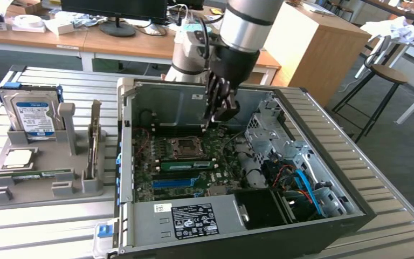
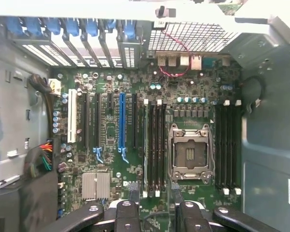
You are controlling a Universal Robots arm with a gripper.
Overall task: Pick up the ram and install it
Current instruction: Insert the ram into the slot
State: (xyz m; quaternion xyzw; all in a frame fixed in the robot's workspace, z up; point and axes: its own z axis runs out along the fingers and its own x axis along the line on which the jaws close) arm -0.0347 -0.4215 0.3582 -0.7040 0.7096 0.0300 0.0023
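Observation:
A long green ram stick (image 1: pixel 185 164) sits in the motherboard slots just in front of the empty processor socket (image 1: pixel 181 145). In the wrist view it is the pale green strip (image 2: pixel 145 145) in the slot row beside the socket (image 2: pixel 190 154). My gripper (image 1: pixel 221 114) hangs inside the open computer case (image 1: pixel 124 162), above the board and to the right of the socket, apart from the stick. Its dark fingers (image 2: pixel 135 210) stand open with nothing between them, and the gripper (image 2: pixel 156 211) looks straight down at the slots. A second thin green stick (image 1: pixel 33 174) lies flat in the grey holder tray.
The grey holder tray (image 1: pixel 63 194) at the exterior view's left carries a silver hard drive (image 1: pixel 34 116) with a blue-white label and a square silver chip (image 1: pixel 19 158). A drive cage and blue cables (image 1: pixel 304 183) fill the case's right side. A stool (image 1: pixel 387 75) stands beyond the table.

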